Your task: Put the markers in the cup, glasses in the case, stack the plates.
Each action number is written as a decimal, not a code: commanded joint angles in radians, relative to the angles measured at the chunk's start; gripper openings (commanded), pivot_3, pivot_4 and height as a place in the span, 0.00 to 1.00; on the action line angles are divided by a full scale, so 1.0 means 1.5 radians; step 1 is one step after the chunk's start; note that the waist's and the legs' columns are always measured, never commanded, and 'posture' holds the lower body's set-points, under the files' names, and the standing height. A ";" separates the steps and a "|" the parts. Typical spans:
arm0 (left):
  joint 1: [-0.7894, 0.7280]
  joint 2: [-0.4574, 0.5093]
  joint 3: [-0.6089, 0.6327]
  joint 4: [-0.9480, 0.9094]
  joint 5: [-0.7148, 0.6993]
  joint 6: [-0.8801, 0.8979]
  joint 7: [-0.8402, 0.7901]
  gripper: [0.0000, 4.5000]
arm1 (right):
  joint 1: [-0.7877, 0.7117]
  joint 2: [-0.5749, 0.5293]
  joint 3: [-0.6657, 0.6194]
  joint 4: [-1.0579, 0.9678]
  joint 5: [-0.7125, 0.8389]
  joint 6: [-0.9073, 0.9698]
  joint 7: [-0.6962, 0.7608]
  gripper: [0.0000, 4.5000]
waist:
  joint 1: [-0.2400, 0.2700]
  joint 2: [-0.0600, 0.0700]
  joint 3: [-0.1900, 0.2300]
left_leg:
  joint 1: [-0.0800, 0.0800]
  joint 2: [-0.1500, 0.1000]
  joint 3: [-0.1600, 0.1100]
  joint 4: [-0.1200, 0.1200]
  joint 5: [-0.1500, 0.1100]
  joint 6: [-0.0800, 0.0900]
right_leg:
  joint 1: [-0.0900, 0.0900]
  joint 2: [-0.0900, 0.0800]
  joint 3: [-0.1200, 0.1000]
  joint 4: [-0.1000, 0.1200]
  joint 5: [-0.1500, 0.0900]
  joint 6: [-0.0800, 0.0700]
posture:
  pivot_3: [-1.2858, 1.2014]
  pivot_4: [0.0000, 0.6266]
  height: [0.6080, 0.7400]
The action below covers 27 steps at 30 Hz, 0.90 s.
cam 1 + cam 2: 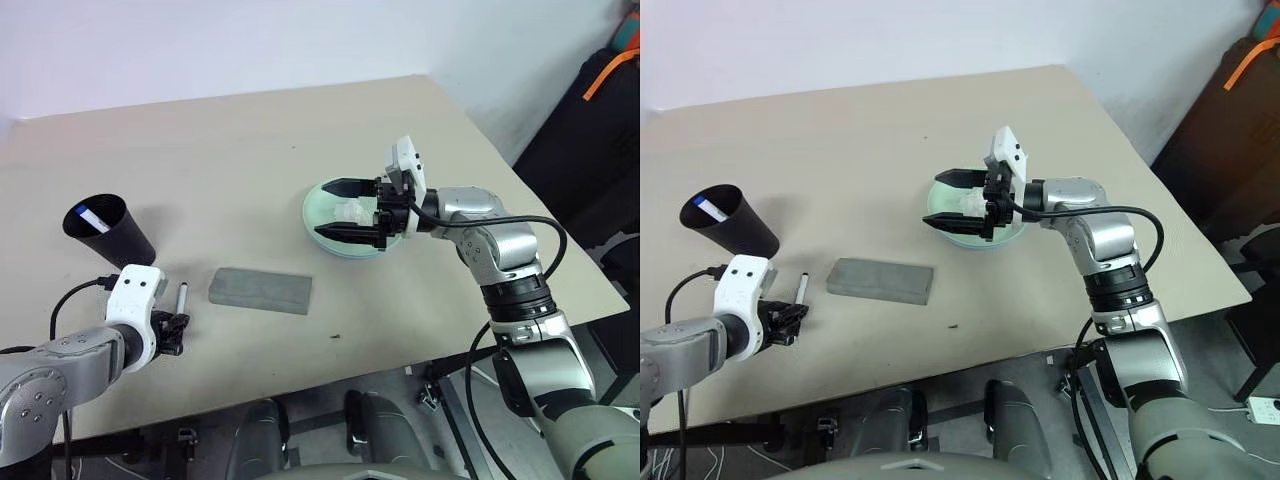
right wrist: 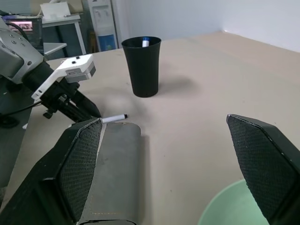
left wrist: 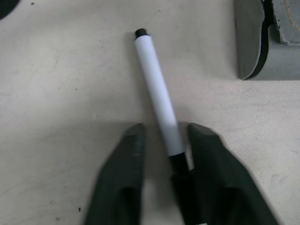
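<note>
1. The left gripper [image 3: 161, 164] is low at the near left of the tabletop [image 1: 250, 150], its fingers [image 3: 126, 168] either side of the black-capped marker's [image 3: 157, 91] cap end. One finger touches it and a gap remains at the other, so no full clench shows.
2. That marker lies flat on the tabletop, between the cup [image 1: 108, 229] and the case [image 1: 261, 289].
3. The cup stands just behind the left gripper; one blue-capped marker [image 1: 91, 216] sits inside it.
4. The grey case lies shut in the middle, just beside the marker.
5. The right gripper [image 1: 345, 212] hovers over the plates [image 1: 318, 210] with its fingers spread wide, grasping nothing.
6. A mint green plate shows on top, with a white tissue [image 1: 352, 212] on it; I cannot tell if a second plate lies beneath.
7. Count: two markers, one cup, one case.
</note>
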 commanded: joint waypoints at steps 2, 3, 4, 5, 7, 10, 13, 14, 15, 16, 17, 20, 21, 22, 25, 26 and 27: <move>0.002 0.004 -0.016 0.018 0.029 0.037 -0.029 0.00 | -0.004 -0.007 -0.014 -0.032 0.006 -0.004 -0.004 1.00 | 0.000 0.000 0.000 | 0.000 0.000 0.000 0.000 0.000 0.000 | 0.000 0.000 0.000 0.000 0.000 0.000 | 0.52 0.24 0.96; 0.001 0.005 -0.017 0.018 0.033 0.037 -0.035 0.00 | -0.004 -0.008 -0.014 -0.032 0.007 -0.004 -0.005 1.00 | 0.000 0.000 0.000 | 0.000 0.000 0.000 0.000 0.000 0.000 | 0.000 0.000 0.000 0.000 0.000 0.000 | 0.52 0.24 0.96; 0.001 0.012 -0.020 0.016 0.036 0.037 -0.048 0.00 | -0.004 -0.008 -0.015 -0.032 0.008 -0.003 -0.005 1.00 | 0.000 0.000 0.000 | 0.000 0.000 0.000 0.000 0.000 0.000 | 0.000 0.000 0.000 0.000 0.000 0.000 | 0.52 0.24 0.96; 0.002 0.018 -0.021 0.013 0.036 0.037 -0.060 0.00 | -0.004 -0.008 -0.016 -0.033 0.009 -0.003 -0.005 1.00 | 0.001 0.000 0.000 | 0.000 0.000 0.000 0.000 0.000 0.000 | 0.000 0.000 0.000 0.000 0.000 0.000 | 0.52 0.24 0.96; 0.002 0.029 -0.019 0.007 0.046 0.035 -0.078 0.00 | -0.005 -0.009 -0.019 -0.034 0.013 -0.001 -0.005 1.00 | 0.001 0.000 0.000 | 0.000 0.000 0.000 -0.001 0.000 0.000 | 0.000 0.000 0.000 0.000 0.000 0.000 | 0.52 0.24 0.96; 0.009 0.046 -0.005 -0.004 0.062 -0.024 -0.121 0.00 | -0.007 -0.014 -0.022 -0.039 0.023 0.009 0.004 1.00 | -0.001 0.000 0.000 | 0.000 0.000 0.000 -0.001 0.000 0.000 | -0.001 0.000 0.000 0.000 0.000 0.000 | 0.52 0.24 0.96; 0.019 0.059 0.023 -0.025 0.053 -0.087 -0.187 0.00 | -0.008 -0.019 -0.021 -0.050 0.035 0.027 0.014 1.00 | 0.000 0.000 0.001 | -0.001 0.000 0.000 -0.001 0.000 0.000 | -0.002 -0.001 0.000 0.000 0.000 0.000 | 0.52 0.24 0.96; 0.023 0.059 0.036 -0.031 0.044 -0.107 -0.212 0.00 | -0.008 -0.020 -0.020 -0.052 0.038 0.030 0.014 1.00 | 0.000 -0.001 0.001 | -0.001 0.000 0.000 -0.001 0.000 0.000 | -0.002 -0.001 0.000 0.000 0.000 0.000 | 0.52 0.24 0.96; 0.028 0.057 0.054 -0.037 0.033 -0.137 -0.244 0.00 | -0.008 -0.020 -0.020 -0.056 0.040 0.031 0.015 1.00 | 0.000 -0.001 0.001 | -0.001 0.000 0.000 -0.001 0.000 0.000 | -0.002 -0.001 0.000 0.000 0.000 0.000 | 0.52 0.24 0.96; 0.031 0.053 0.078 -0.038 0.020 -0.169 -0.276 0.00 | -0.007 -0.018 -0.019 -0.062 0.044 0.034 0.016 1.00 | 0.000 -0.001 0.001 | -0.001 0.000 0.000 -0.001 0.000 0.000 | -0.002 -0.001 0.000 -0.001 0.000 0.000 | 0.52 0.24 0.96; 0.036 0.057 0.092 -0.037 0.017 -0.192 -0.302 0.00 | -0.006 -0.017 -0.019 -0.066 0.048 0.035 0.017 1.00 | 0.000 -0.001 0.001 | -0.002 0.000 0.000 -0.001 0.000 0.000 | -0.002 -0.001 0.000 -0.001 0.000 0.000 | 0.52 0.24 0.96; 0.043 0.052 0.132 -0.022 0.044 -0.326 -0.389 0.00 | -0.005 -0.014 -0.017 -0.074 0.053 0.036 0.018 1.00 | -0.001 0.000 0.001 | -0.002 0.000 0.000 -0.001 0.000 0.000 | -0.003 -0.001 0.000 -0.001 0.000 0.000 | 0.52 0.24 0.96; 0.037 0.040 0.146 -0.015 0.042 -0.378 -0.424 0.00 | -0.006 -0.013 -0.017 -0.072 0.052 0.035 0.018 1.00 | -0.001 0.000 0.002 | -0.002 0.000 0.000 -0.002 0.000 0.000 | -0.003 -0.001 0.000 -0.001 0.000 0.000 | 0.52 0.24 0.96; 0.035 0.032 0.154 -0.009 0.040 -0.415 -0.449 0.00 | -0.007 -0.013 -0.016 -0.071 0.052 0.035 0.018 1.00 | 0.000 0.000 0.002 | -0.002 0.000 0.001 -0.002 0.000 0.000 | -0.003 -0.001 0.000 -0.002 0.000 0.000 | 0.52 0.24 0.96; -0.027 0.003 0.187 0.021 0.029 -0.499 -0.430 0.00 | -0.011 -0.013 -0.014 -0.064 0.053 0.033 0.023 1.00 | 0.002 -0.001 0.002 | -0.002 0.000 0.001 -0.002 0.000 0.000 | -0.002 -0.001 0.000 -0.002 0.000 0.000 | 0.52 0.24 0.96; -0.057 -0.004 0.187 0.031 0.052 -0.541 -0.419 0.00 | -0.012 -0.011 -0.012 -0.061 0.053 0.033 0.024 1.00 | 0.002 -0.001 0.002 | -0.002 0.000 0.001 -0.001 0.000 0.000 | -0.002 -0.001 0.000 -0.002 0.000 0.000 | 0.52 0.24 0.96; -0.073 -0.007 0.180 0.038 0.082 -0.582 -0.414 0.00 | -0.014 -0.010 -0.012 -0.060 0.052 0.032 0.024 1.00 | 0.003 -0.001 0.002 | -0.002 0.000 0.001 -0.001 0.000 0.000 | -0.002 -0.001 -0.001 -0.002 0.000 0.000 | 0.52 0.24 0.96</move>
